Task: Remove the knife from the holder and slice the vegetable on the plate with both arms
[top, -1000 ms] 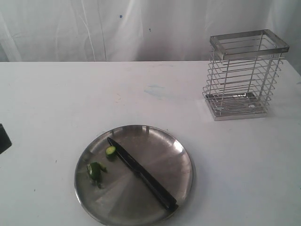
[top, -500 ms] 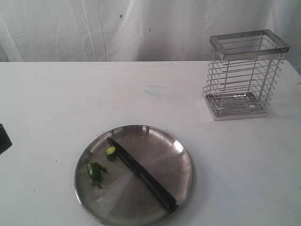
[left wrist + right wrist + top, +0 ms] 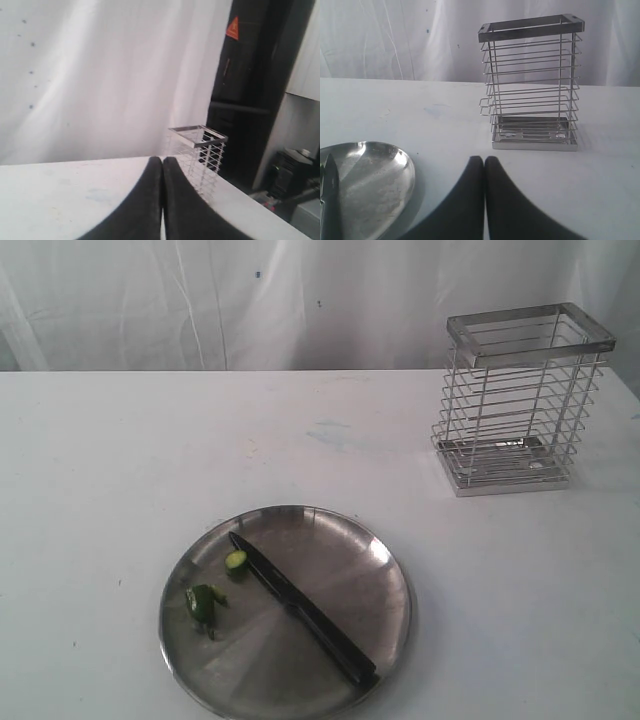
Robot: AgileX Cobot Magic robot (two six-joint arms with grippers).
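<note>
The steel plate [image 3: 340, 550] sits at the front of the white table. The dark knife [image 3: 300, 608] lies diagonally across it, handle toward the front right. Two green vegetable pieces rest on the plate's left side: a small cut slice [image 3: 236, 560] beside the blade tip and a larger piece [image 3: 204, 602]. The wire holder [image 3: 520, 400] stands empty at the back right. Neither arm shows in the exterior view. My left gripper [image 3: 162, 161] is shut on nothing, above the table. My right gripper [image 3: 484, 160] is also shut and empty, pointing toward the holder [image 3: 532, 82] from the front.
White curtain hangs behind the table. In the left wrist view the holder [image 3: 197, 155] stands near the table's far edge, with dark equipment [image 3: 245, 90] beyond it. A faint bluish smudge [image 3: 330, 432] marks the table's middle.
The dark part of the left arm at the exterior view's left edge has withdrawn out of sight. Plate, knife, vegetable pieces and holder have not moved.
</note>
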